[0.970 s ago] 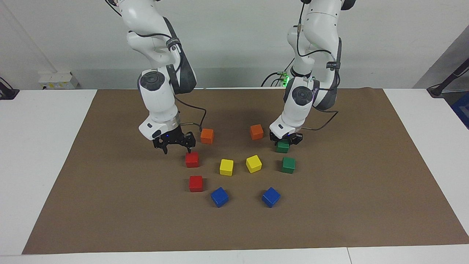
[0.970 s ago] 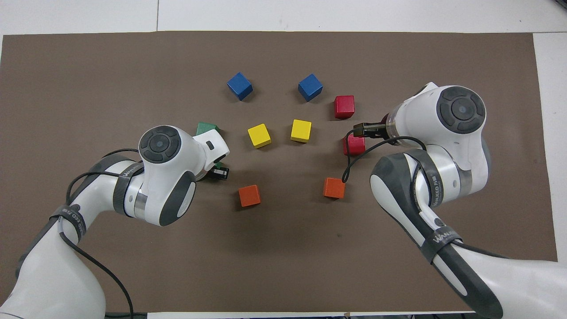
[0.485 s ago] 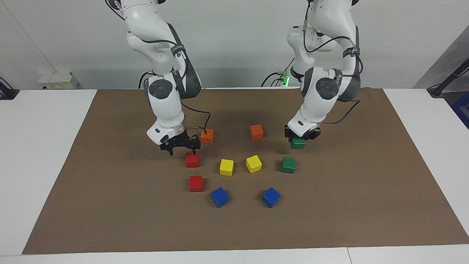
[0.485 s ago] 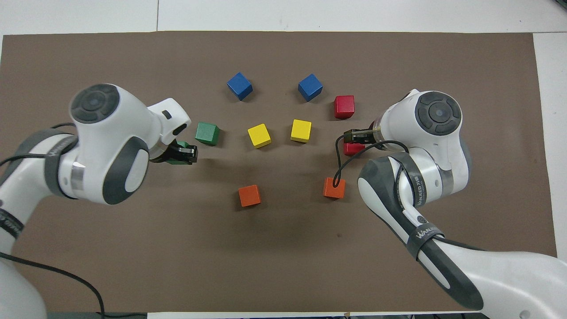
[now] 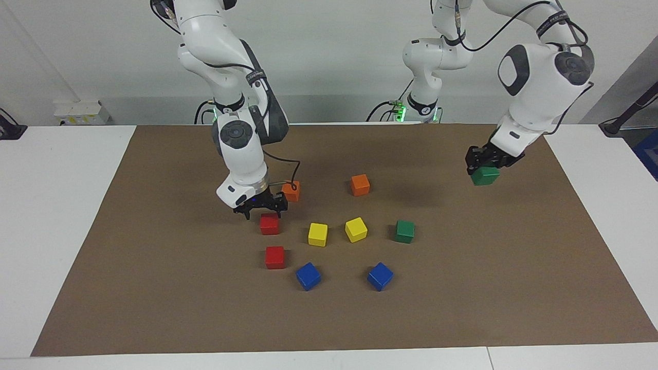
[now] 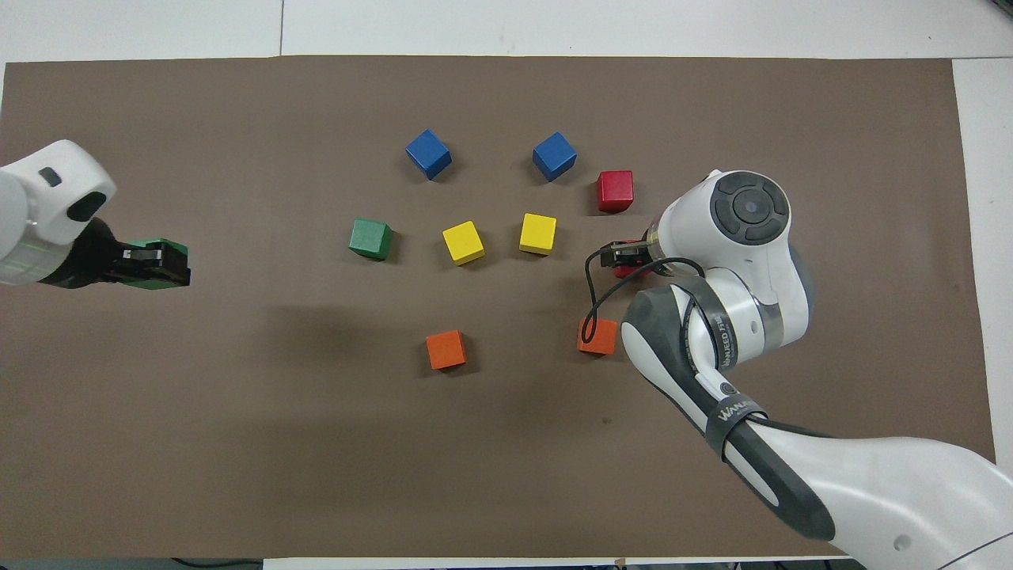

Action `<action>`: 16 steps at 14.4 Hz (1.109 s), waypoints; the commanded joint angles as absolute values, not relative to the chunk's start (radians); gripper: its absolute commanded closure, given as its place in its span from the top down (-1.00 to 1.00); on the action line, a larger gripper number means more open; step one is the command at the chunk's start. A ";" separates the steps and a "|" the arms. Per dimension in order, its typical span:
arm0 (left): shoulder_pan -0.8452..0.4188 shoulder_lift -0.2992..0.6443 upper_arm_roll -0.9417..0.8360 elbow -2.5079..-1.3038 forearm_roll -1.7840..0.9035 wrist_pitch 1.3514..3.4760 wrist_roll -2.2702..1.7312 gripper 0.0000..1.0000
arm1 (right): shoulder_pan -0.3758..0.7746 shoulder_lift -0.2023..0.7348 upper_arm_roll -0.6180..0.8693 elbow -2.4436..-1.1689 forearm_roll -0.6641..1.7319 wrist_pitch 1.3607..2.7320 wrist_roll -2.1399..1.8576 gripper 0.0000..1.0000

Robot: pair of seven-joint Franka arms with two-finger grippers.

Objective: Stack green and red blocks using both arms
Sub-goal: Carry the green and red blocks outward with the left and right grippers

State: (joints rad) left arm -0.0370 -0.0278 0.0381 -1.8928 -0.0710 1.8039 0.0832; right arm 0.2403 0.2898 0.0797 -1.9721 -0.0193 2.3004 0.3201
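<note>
My left gripper (image 5: 485, 168) is shut on a dark green block (image 5: 485, 176) and holds it up in the air over the mat toward the left arm's end of the table; it also shows in the overhead view (image 6: 155, 265) with the block (image 6: 162, 253). The second green block (image 5: 405, 231) (image 6: 370, 239) rests on the mat. My right gripper (image 5: 263, 209) (image 6: 624, 257) is open just over a red block (image 5: 269, 224), its fingers spread at the block's top; from overhead only an edge of that block (image 6: 631, 271) shows. The second red block (image 5: 275, 257) (image 6: 615, 191) lies farther from the robots.
A brown mat (image 5: 154, 288) covers the table. Two yellow cubes (image 5: 317, 234) (image 5: 355, 229) lie between the red and green blocks. Two blue cubes (image 5: 308, 276) (image 5: 380, 276) lie farther out. Two orange cubes (image 5: 291, 190) (image 5: 360, 184) lie nearer the robots, one right beside the right gripper.
My left arm has lifted the green block off the mat and swung it toward the left arm's end of the table. My right gripper has moved over the red block and lowered.
</note>
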 commanded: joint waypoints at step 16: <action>0.195 -0.022 0.034 -2.298 -0.078 2.269 0.385 -1.00 | 0.215 0.298 0.071 -1.834 -0.034 2.121 0.306 -1.00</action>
State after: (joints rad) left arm 0.1669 -0.0311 0.0401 -2.2746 -0.0723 2.2159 0.3752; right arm 0.2409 0.3176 0.0724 -1.9222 -0.0220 2.2508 0.3302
